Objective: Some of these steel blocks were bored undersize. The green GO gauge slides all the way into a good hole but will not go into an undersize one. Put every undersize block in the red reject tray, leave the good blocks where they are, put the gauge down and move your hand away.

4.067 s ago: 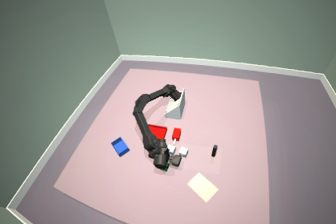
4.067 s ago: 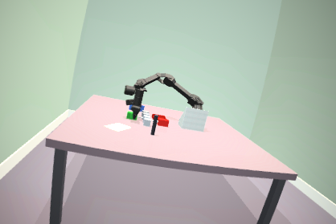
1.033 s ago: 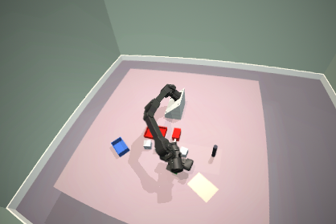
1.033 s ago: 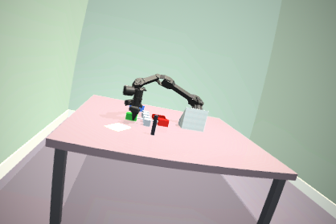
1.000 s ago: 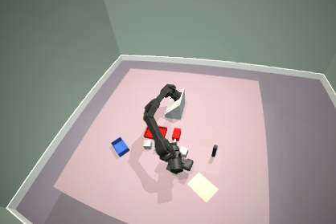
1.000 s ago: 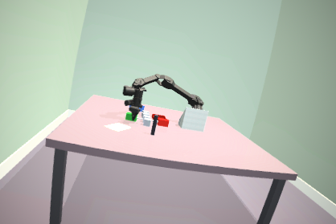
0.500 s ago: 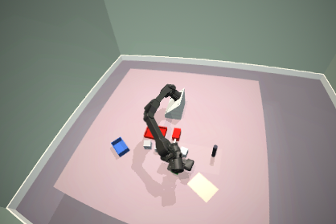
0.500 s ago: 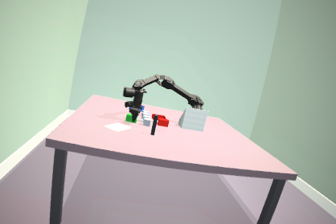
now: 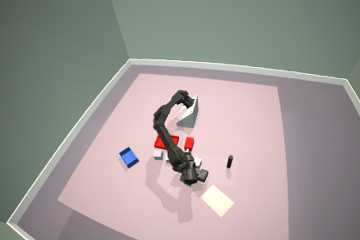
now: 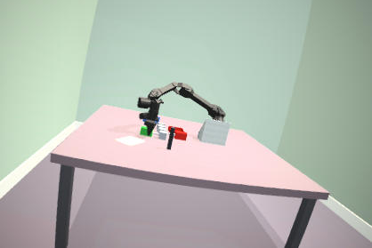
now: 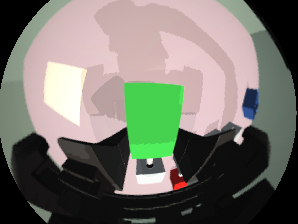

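The biggest thing is the pink surface (image 9: 254,120) (image 10: 191,164) (image 11: 210,30), with dark legs under it. The black arm (image 9: 162,131) (image 10: 200,100) goes up from beside a pale, slanted stand (image 9: 188,118) (image 10: 215,132), bends over in a high arch, and comes down at its far end, so the hand (image 9: 188,181) (image 10: 149,132) (image 11: 149,125) points down, low over the surface. A flat, cream sheet (image 9: 217,200) (image 10: 130,140) (image 11: 65,92) lies near the hand. The red tray (image 9: 164,147) (image 10: 175,128) sits partly behind the arm in the top view, between the stand and the blocks. The blue tray (image 9: 129,156) (image 11: 251,103) sits well apart from the hand. The hand is closed on the green gauge (image 9: 189,184) (image 10: 144,132) (image 11: 154,120). In the wrist view, the gauge is right between the two black fingers, and its wide green face sticks out past them. I can't tell if its bottom touches the surface. A small red block (image 9: 189,144) (image 10: 180,135) (image 11: 178,179) lies near the red tray. Small grey steel blocks (image 9: 158,154) (image 10: 162,134) (image 11: 150,176) stand in a row outside the red tray, beside the gauge, and the arm hides some from above. A thin black post (image 9: 229,162) (image 10: 171,139) stands up, apart from the hand.
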